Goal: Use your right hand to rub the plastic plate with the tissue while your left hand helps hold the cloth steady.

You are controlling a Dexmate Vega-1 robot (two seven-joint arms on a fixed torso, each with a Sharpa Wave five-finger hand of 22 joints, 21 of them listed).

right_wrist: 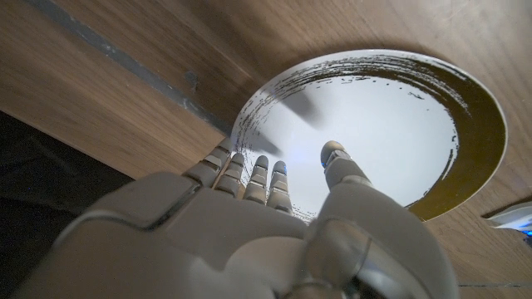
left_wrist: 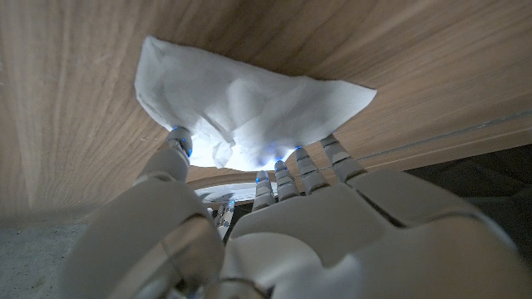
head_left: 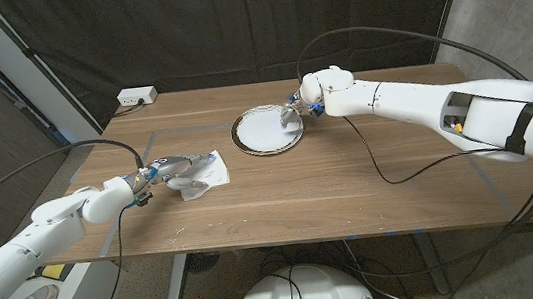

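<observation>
Left hand: fingers extended onto the crumpled white tissue; fingertips press its near edge, hand open, not pinching it. Tissue lies on the wood-grain bench, well left of the plate. Right hand: fingers spread apart, empty, over the plate's right rim. Plate round, smooth white centre, dark brushed rim.

Even bright light; wrist views blurred near lens.
</observation>
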